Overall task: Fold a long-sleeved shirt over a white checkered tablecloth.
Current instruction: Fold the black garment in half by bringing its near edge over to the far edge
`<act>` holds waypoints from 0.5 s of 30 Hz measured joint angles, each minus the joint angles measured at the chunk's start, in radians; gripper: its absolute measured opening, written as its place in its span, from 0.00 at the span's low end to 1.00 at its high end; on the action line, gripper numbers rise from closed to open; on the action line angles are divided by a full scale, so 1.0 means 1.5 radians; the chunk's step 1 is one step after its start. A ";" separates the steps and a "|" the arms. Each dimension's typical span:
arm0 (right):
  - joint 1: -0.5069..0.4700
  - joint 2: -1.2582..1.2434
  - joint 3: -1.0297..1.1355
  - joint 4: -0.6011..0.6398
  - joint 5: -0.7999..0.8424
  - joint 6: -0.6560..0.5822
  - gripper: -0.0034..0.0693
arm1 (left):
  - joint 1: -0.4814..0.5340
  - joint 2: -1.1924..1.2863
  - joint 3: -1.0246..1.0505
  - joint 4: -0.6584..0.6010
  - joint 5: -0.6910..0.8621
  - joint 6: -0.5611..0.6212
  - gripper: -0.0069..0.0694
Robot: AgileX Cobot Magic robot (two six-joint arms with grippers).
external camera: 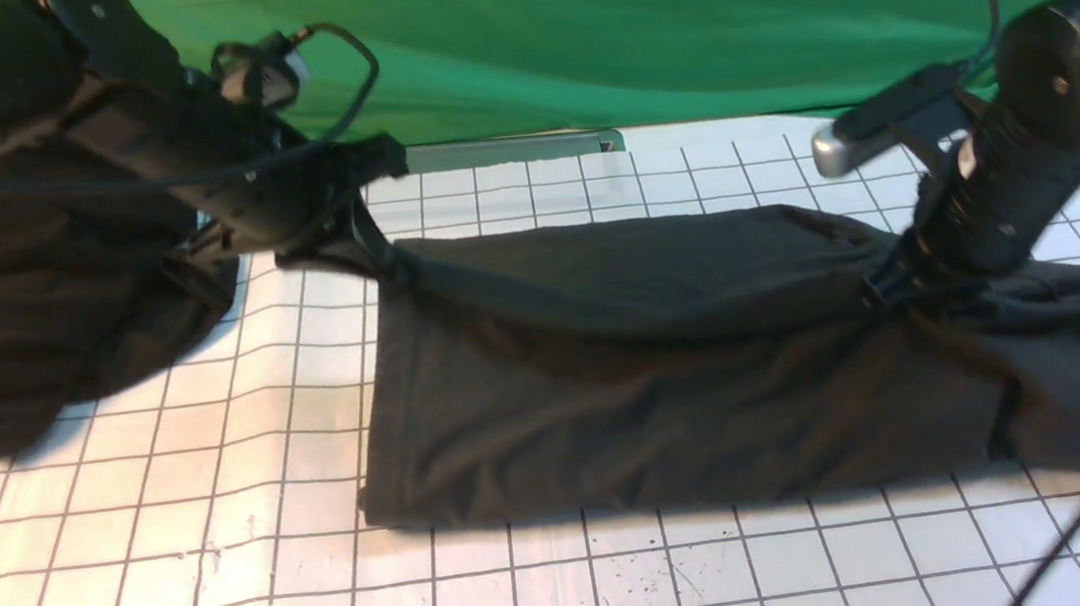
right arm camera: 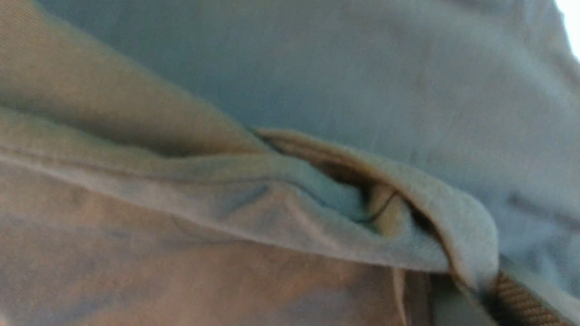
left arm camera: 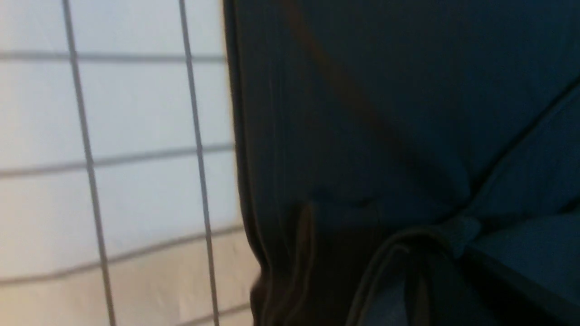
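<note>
Green cloth backdrop [external camera: 631, 22] across far side, w/ grey metal strip [external camera: 514, 150] along its bottom edge, centre

Bright light from above glares warmly off the white checkered tablecloth [external camera: 223, 537]; the long-sleeved shirt [external camera: 657, 361] stays dim, shadowing its near edge. Both wrist views are blurred.

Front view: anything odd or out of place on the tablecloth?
Yes: a second dark garment lies heaped on the left of the tablecloth, apart from the shirt. The shirt's right end is bunched, not flat.
</note>
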 joint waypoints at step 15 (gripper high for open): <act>-0.039 0.169 -0.199 0.003 -0.064 -0.004 0.15 | 0.041 0.125 -0.114 -0.041 -0.078 -0.017 0.11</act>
